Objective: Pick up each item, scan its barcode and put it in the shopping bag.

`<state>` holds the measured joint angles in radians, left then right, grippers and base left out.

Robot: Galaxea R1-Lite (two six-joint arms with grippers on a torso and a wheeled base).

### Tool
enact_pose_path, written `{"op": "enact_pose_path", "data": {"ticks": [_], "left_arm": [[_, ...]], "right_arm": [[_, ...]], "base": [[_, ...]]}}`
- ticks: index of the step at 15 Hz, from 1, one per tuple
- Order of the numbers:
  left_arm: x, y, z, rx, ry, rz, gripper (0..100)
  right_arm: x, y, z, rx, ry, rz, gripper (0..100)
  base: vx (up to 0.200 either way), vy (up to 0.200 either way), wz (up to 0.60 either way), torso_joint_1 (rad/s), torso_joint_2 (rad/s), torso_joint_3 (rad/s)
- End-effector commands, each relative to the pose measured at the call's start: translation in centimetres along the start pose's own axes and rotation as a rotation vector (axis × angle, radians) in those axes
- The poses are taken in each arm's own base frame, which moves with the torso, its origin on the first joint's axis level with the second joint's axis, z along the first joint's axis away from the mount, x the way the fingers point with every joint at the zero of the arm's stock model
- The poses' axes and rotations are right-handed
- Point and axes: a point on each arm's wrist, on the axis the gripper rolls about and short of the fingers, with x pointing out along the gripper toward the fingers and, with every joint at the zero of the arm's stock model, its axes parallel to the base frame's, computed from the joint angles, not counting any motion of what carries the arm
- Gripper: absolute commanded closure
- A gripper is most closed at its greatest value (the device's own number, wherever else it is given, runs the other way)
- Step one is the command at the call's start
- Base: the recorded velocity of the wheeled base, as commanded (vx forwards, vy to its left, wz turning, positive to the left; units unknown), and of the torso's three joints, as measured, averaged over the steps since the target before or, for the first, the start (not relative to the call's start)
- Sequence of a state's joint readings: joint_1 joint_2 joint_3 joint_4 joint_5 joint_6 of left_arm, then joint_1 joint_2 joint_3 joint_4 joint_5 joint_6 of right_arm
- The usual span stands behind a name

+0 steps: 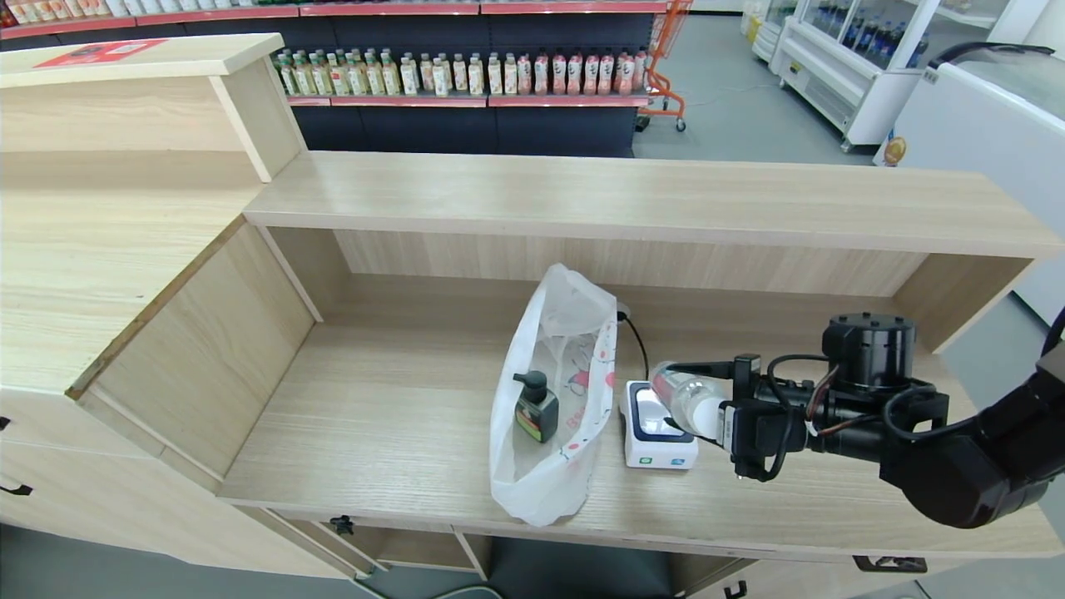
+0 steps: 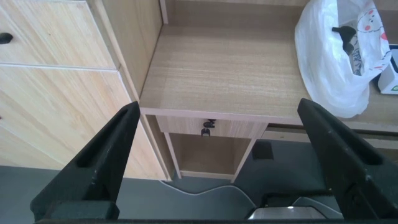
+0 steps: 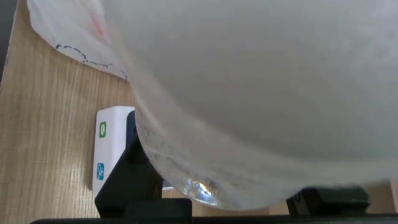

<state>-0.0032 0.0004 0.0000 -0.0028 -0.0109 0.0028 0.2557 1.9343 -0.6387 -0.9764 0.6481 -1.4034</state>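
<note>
A clear plastic bottle [image 1: 686, 395] lies sideways in my right gripper [image 1: 678, 398], which is shut on it just above the white barcode scanner [image 1: 657, 433]. In the right wrist view the bottle [image 3: 261, 81] looms very close, with the scanner [image 3: 109, 146] beneath it and the bag [image 3: 68, 31] beyond. The white shopping bag [image 1: 553, 399] stands open left of the scanner and holds a dark pump bottle [image 1: 537, 408]. My left gripper [image 2: 217, 168] hangs open and empty high above the counter's front edge, left of the bag [image 2: 329, 62].
The wooden counter [image 1: 374, 416] has a raised back shelf [image 1: 649, 200] and a tall side wall [image 1: 208, 349] on the left. A black cable [image 1: 639, 341] runs from the scanner to the back. Drawers [image 2: 211, 126] sit under the counter.
</note>
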Motion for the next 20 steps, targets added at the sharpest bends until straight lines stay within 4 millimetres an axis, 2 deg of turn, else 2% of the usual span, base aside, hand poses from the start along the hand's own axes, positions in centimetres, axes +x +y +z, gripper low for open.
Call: {"op": "enact_pose_path", "data": {"ticks": [1, 5, 10, 15, 20], "left_arm": [[0.0, 0.0, 0.0, 0.000, -0.001, 0.000, 0], [0.0, 0.0, 0.0, 0.000, -0.001, 0.000, 0], [0.0, 0.0, 0.0, 0.002, 0.001, 0.000, 0], [0.0, 0.0, 0.0, 0.000, -0.001, 0.000, 0], [0.0, 0.0, 0.0, 0.000, -0.001, 0.000, 0]], "right_arm": [[0.0, 0.1, 0.0, 0.002, -0.001, 0.003, 100], [0.0, 0.9, 0.0, -0.049, -0.013, 0.029, 100], [0.0, 0.8, -0.2, -0.110, -0.005, 0.024, 100], [0.1, 1.0, -1.2, -0.197, 0.006, -0.010, 100], [-0.3, 2.7, -1.1, -0.201, 0.006, 0.026, 100]], "base": [[0.000, 0.000, 0.00, 0.000, 0.00, 0.000], [0.000, 0.000, 0.00, 0.000, 0.00, 0.000], [0.000, 0.000, 0.00, 0.000, 0.00, 0.000], [0.000, 0.000, 0.00, 0.000, 0.00, 0.000], [0.000, 0.000, 0.00, 0.000, 0.00, 0.000]]}}
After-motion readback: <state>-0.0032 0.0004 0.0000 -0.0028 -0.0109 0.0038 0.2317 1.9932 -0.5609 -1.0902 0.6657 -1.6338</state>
